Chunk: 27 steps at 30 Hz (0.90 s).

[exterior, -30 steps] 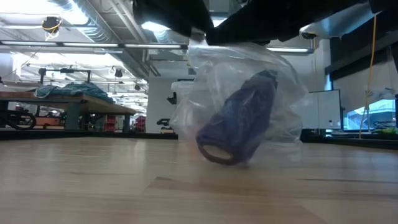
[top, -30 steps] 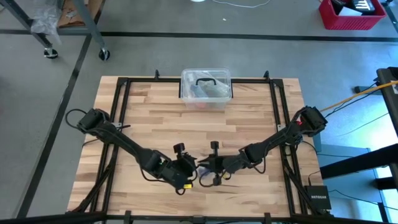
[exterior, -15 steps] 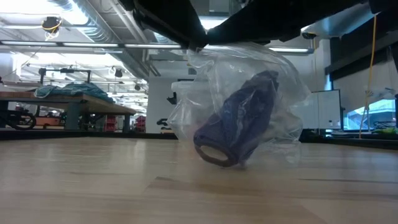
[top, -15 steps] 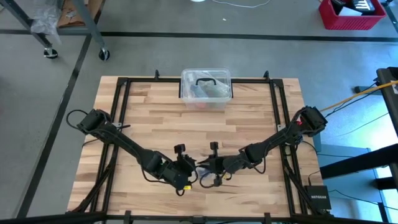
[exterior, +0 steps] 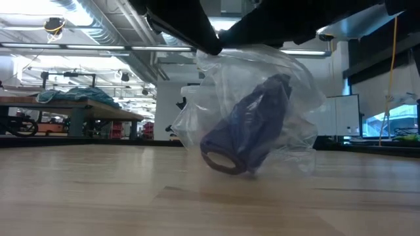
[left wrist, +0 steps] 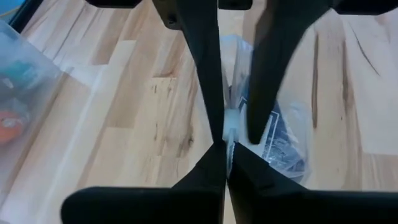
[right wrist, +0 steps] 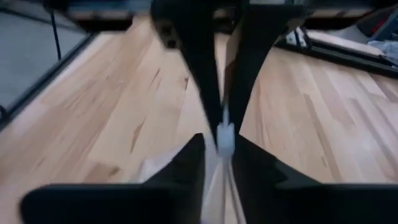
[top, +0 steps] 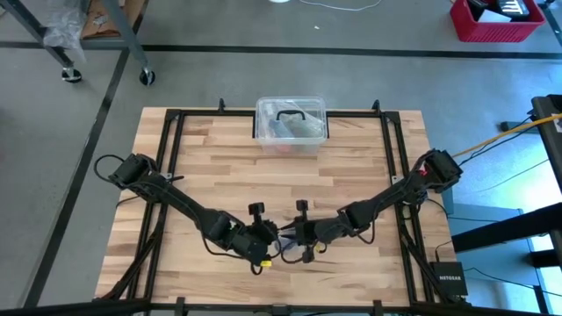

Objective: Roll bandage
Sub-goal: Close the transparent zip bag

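**Left gripper pinches the bagged bandage**

I see the left gripper clenched on the clear bag and right gripper opening, near the tabletop's middle. The bandage sits inside. A "NETGEAR" box lies right. Open wood around.

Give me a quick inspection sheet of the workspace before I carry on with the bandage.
Surface: wooden table, bare boards.
Job's things: bandage, dark fabric bunched inside a clear plastic bag that hangs with its low end at the boards.
Clutter: clear plastic box at the far edge.
Grippers: left gripper shut on the bag's top edge; right gripper opening at the same edge.
Cables: looped along both arms.
Surroundings: red crate on the floor.
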Each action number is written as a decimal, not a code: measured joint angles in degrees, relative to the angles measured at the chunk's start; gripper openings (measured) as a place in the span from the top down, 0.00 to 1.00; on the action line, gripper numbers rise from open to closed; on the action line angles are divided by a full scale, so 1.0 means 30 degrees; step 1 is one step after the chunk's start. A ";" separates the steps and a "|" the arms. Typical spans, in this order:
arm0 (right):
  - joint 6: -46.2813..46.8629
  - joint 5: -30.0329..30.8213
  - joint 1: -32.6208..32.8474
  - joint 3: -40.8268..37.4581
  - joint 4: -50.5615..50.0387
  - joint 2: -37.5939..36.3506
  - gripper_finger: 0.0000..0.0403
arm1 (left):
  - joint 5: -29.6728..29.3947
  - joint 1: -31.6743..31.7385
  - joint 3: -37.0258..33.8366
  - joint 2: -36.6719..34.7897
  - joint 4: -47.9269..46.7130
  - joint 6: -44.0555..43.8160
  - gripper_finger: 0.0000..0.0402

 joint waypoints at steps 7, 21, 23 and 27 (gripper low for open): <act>0.0023 0.0391 0.0044 0.1305 -0.7409 -0.2541 0.60 | -0.0109 -0.0052 0.0000 0.0000 0.0025 -0.0066 1.00; 0.0263 0.1301 0.0022 0.1494 -0.6159 -0.2606 0.55 | -0.0078 0.0022 0.0000 0.0000 0.0126 -0.0155 1.00; 0.0239 0.1309 0.0022 0.1501 -0.6015 -0.2606 0.55 | -0.0076 0.0022 0.0000 0.0000 0.0075 -0.0149 1.00; 0.0396 0.1188 0.0022 0.1501 -0.5648 -0.2606 0.55 | -0.0073 0.0022 0.0000 0.0000 0.0109 -0.0069 1.00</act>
